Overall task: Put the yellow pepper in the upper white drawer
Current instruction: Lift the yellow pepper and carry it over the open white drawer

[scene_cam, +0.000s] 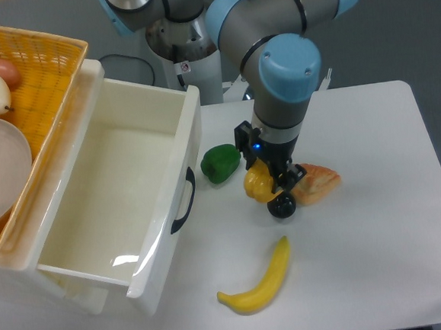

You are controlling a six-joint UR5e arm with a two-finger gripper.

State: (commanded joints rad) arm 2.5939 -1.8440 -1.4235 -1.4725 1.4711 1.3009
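The yellow pepper (257,183) shows over the table's middle, between the green pepper and a bread piece. My gripper (271,185) points down and is closed around it, with a black ball on the table showing below and to the right of it. I cannot tell whether the pepper rests on the table or hangs above it. The upper white drawer (175,149) stands pulled open to the left, its inside bare, with its black curved handle (184,203) facing the pepper.
A green pepper (220,163) lies just left of the gripper, near the drawer front. An orange bread piece (317,183) lies right of it. A banana (262,279) lies nearer the front. A yellow wicker basket (44,64) with food sits on top at far left.
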